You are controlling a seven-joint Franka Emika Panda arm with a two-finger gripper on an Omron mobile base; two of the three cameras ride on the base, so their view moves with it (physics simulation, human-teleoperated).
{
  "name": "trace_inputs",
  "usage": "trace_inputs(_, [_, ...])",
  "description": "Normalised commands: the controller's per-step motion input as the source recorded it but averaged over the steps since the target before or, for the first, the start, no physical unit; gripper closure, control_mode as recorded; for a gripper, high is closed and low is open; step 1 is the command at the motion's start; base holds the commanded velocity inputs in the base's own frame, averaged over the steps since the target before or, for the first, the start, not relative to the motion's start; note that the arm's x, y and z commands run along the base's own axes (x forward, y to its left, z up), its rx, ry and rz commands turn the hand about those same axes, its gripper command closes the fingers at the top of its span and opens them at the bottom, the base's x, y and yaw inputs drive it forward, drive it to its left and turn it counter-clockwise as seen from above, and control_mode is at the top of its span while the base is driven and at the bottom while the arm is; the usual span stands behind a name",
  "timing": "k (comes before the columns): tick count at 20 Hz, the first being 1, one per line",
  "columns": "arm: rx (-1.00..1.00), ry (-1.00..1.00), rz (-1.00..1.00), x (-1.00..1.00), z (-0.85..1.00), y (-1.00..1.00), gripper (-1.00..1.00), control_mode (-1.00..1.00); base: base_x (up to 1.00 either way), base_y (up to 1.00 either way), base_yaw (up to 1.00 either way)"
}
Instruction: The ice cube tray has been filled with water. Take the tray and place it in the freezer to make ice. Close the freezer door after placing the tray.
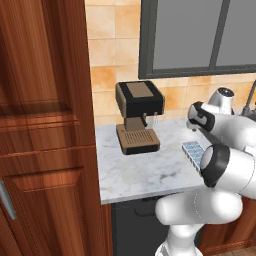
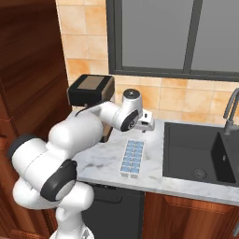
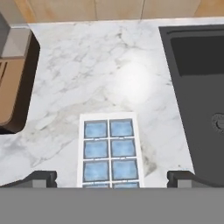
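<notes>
**Tray not yet picked up; everything is still ahead of me**

The ice cube tray (image 2: pixel 132 159) lies flat on the marble counter (image 2: pixel 103 161), its long side running from the front edge toward the wall, between the coffee machine (image 1: pixel 138 116) and the dark sink (image 2: pixel 198 154). The water (image 3: pixel 108 146) shows as a pale blue surface in each cell I can see, level and unspilled as far as I can tell. In the left base view a large part of the tray (image 1: pixel 192 150) peeks out from behind the arm.

My gripper (image 2: pixel 148 122) hangs above the counter near the tray's far end, close to the wall tiles. In the hand view the two fingertips (image 3: pixel 41 177) stand wide apart at the bottom, with the tray between them but lower down; nothing is gripped, the jaws are fully released and touch nothing.

So I judge the task at its very start: no grasp made, no carrying, no placing, no door closed. The tall wooden cabinet (image 1: pixel 45 125) stands left of the counter. What is left for me is to come down over the tray, take it across its narrow width, keep it level so the water stays in, get it onto a freezer shelf, then shut the door.
</notes>
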Motion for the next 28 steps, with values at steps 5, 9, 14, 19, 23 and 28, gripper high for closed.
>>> trace_inputs(5, [0.0,0.0,0.01,0.33,-0.32,-0.04,-1.0,-1.0,0.0,0.0,0.0])
trace_inputs(9, [0.0,0.0,0.02,0.18,-0.31,-0.24,-1.0,-1.0,0.0,0.0,0.0])
trace_inputs(14, [0.0,0.0,0.02,0.23,-0.25,-0.24,-1.0,-1.0,0.0,0.0,0.0])
trace_inputs(19, [0.0,0.0,0.01,0.34,-0.15,-0.07,-1.0,-1.0,0.0,0.0,0.0])
trace_inputs(23, [0.0,0.0,0.01,0.43,-0.12,0.0,-1.0,-1.0,0.0,0.0,0.0])
trace_inputs(28, [0.0,0.0,0.04,0.34,-0.17,-0.02,-1.0,-1.0,0.0,0.0,0.0])
